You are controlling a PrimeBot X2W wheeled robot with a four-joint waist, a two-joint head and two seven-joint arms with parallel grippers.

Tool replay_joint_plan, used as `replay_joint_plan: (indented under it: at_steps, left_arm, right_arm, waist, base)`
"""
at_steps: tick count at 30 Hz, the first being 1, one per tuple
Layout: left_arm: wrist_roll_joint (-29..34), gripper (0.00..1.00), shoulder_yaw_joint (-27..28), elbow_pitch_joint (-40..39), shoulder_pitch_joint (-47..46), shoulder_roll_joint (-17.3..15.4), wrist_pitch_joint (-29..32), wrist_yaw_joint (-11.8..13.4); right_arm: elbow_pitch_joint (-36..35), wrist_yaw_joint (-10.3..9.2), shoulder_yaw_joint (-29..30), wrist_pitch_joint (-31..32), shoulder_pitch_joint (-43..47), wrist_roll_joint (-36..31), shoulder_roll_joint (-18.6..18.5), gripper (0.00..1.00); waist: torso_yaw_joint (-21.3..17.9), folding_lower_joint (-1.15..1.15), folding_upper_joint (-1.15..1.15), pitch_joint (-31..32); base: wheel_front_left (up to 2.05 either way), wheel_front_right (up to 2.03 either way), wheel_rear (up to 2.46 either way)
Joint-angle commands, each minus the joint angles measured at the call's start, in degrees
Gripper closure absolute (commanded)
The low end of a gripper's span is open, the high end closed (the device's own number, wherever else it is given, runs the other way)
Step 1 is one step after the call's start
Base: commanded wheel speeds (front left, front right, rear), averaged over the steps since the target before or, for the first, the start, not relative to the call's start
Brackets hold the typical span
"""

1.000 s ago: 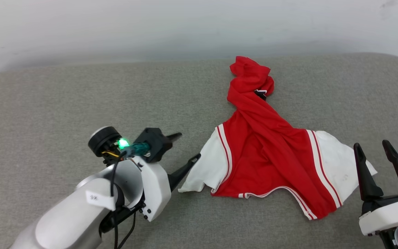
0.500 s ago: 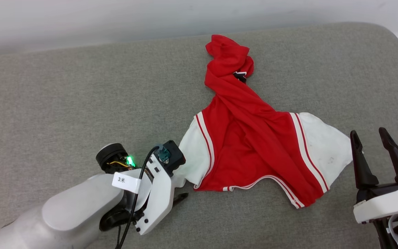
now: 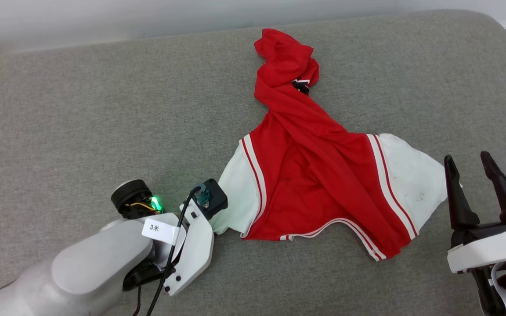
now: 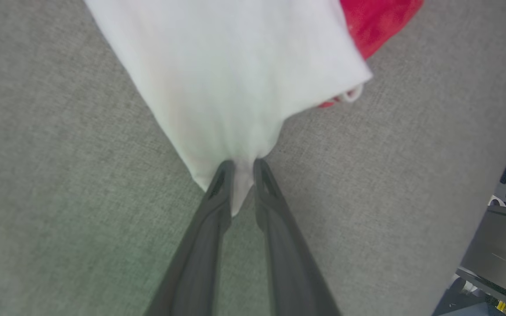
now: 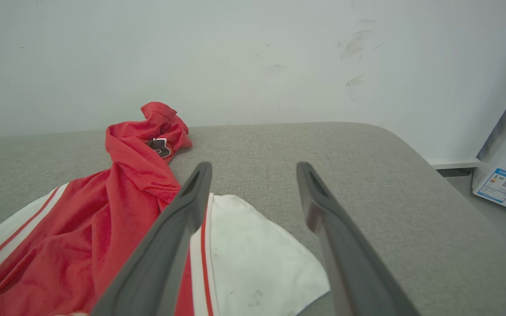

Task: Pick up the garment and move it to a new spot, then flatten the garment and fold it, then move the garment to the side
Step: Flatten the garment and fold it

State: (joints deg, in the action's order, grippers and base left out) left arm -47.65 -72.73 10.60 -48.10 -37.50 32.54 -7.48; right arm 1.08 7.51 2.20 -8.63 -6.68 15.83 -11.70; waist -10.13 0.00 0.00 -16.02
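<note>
The garment point(image 3: 314, 184) lies crumpled on the grey cushion point(image 3: 81, 109), its red body twisted into a rope toward the far edge and a white sleeve spread on each side. A scrap of black lettering point(image 3: 300, 84) shows near the far end. In the left wrist view my left gripper point(image 4: 243, 169) is shut on the tip of the left white sleeve point(image 4: 235, 87). From the head camera its fingers are hidden under the left wrist point(image 3: 200, 219). My right gripper point(image 3: 468, 164) stands open just right of the right sleeve point(image 3: 415, 184), and its fingers point(image 5: 191, 193) hover above that sleeve point(image 5: 253, 263).
A white wall point(image 3: 103, 17) runs behind the cushion. The cushion's rounded right corner point(image 5: 393, 145) drops to the floor, where a white appliance with a label point(image 5: 499, 184) stands. Bare cushion stretches to the left and behind the garment.
The head camera has tilted, shifting the whole picture. My left gripper turned downward, came to the left sleeve and shut on its tip. The right gripper stayed open beside the right sleeve.
</note>
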Motion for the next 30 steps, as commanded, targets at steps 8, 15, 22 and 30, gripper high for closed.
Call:
replay_joint_plan:
  at_steps: [8,15,22,30]
  left_arm:
    - [3.28,1.0,-0.63,2.94,-1.85,-1.0,-8.99,0.12]
    - [5.35,1.0,0.0,3.35,-1.95,-5.31,-16.72,0.71]
    - [7.08,1.0,0.02,2.39,2.34,-10.67,-19.08,4.04]
    - [5.17,1.0,0.59,3.46,8.91,-16.86,-21.61,9.74]
  right_arm:
    - [1.12,-0.04,0.4,-0.55,-0.26,-0.14,-0.53,0.0]
    - [1.1,-0.04,1.4,-0.36,1.84,-0.19,-0.78,0.0]
    - [0.52,-0.04,1.7,0.22,3.26,-0.42,-0.72,0.0]
    - [0.88,-0.04,3.07,0.91,4.8,-0.52,-1.16,0.0]
  waist:
    - [2.24,0.0,0.0,1.86]
    - [4.97,0.0,0.0,4.33]
    - [7.14,0.0,0.0,5.75]
    - [8.29,0.0,0.0,6.05]
  base:
    - [0.0,0.0,0.0]
    - [0.0,0.0,0.0]
    - [0.0,0.0,0.0]
    - [0.0,0.0,0.0]
